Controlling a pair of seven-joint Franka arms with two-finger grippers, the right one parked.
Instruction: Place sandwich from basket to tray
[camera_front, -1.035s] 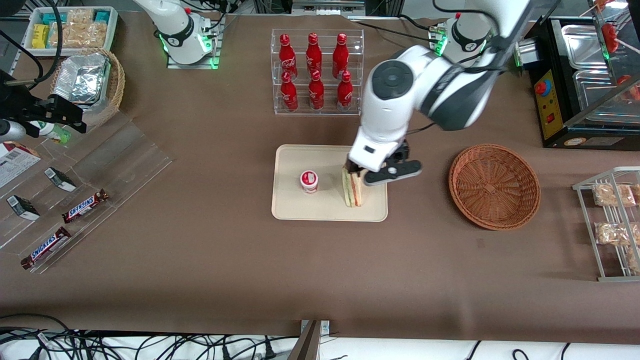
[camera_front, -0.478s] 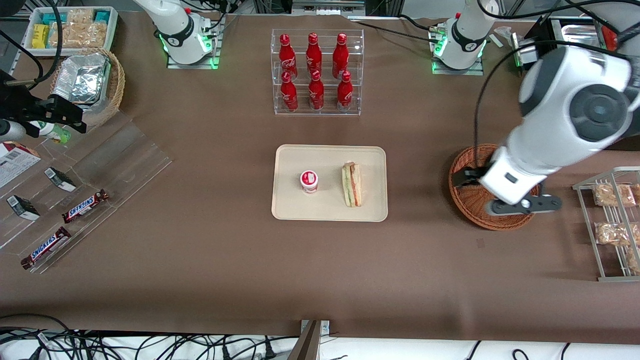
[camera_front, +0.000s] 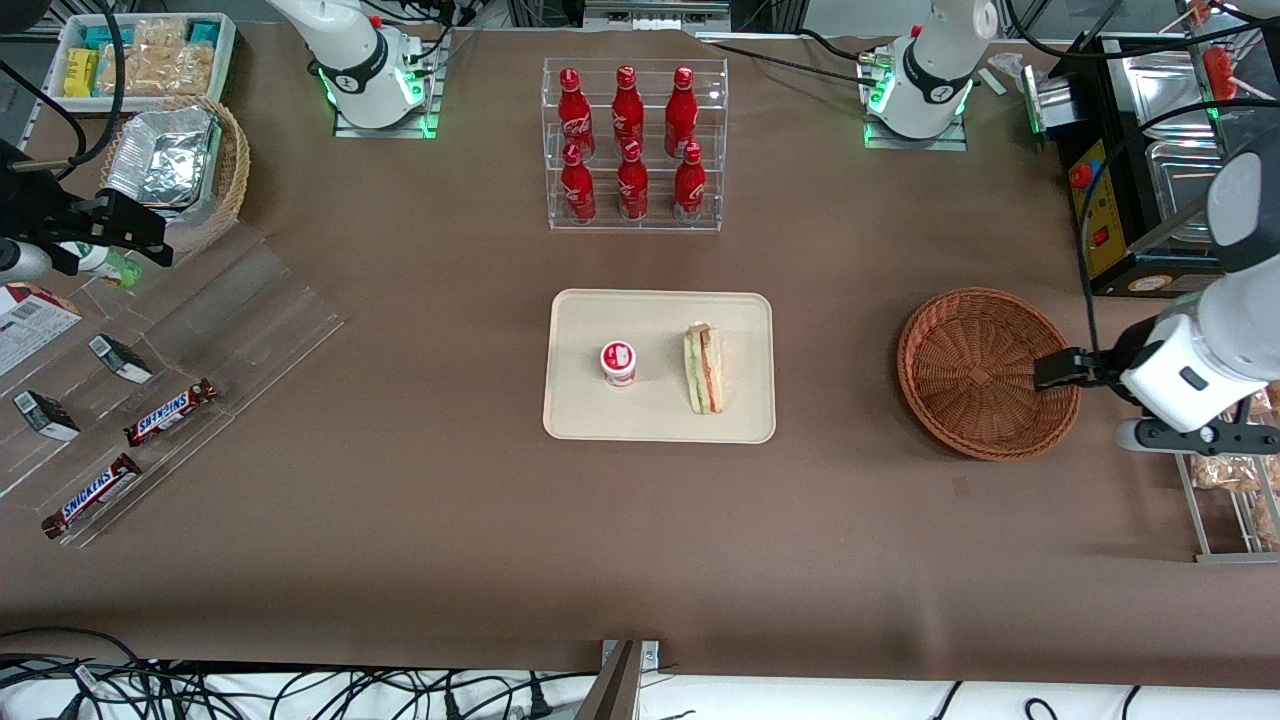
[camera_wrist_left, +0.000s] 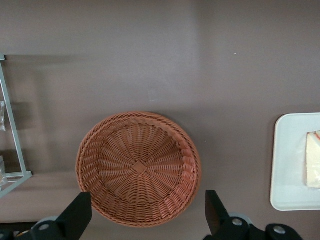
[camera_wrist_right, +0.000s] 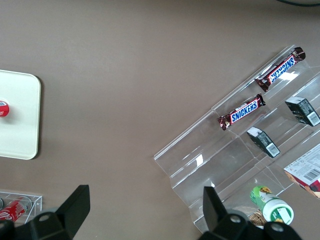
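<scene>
The wrapped triangular sandwich (camera_front: 704, 368) lies on the cream tray (camera_front: 560, 420), beside a small red-and-white cup (camera_front: 618, 362). It also shows in the left wrist view (camera_wrist_left: 312, 160), at the edge of the tray (camera_wrist_left: 285, 165). The reddish-brown wicker basket (camera_front: 985, 372) stands empty on the table toward the working arm's end; the left wrist view looks down into it (camera_wrist_left: 137, 167). My left gripper (camera_front: 1060, 368) hangs above the basket's rim on the working arm's end, well away from the tray. Its fingers (camera_wrist_left: 77, 215) stand wide apart with nothing between them.
A clear rack of red bottles (camera_front: 633, 145) stands farther from the camera than the tray. A metal rack with snack packs (camera_front: 1225, 450) and a black appliance (camera_front: 1150, 200) sit near my arm. A tan basket with foil containers (camera_front: 175, 170) and an acrylic candy-bar display (camera_front: 170, 410) lie toward the parked arm's end.
My gripper was open at the sandwich over the tray. It left the sandwich on the tray, and swung away over the basket toward the working arm's end.
</scene>
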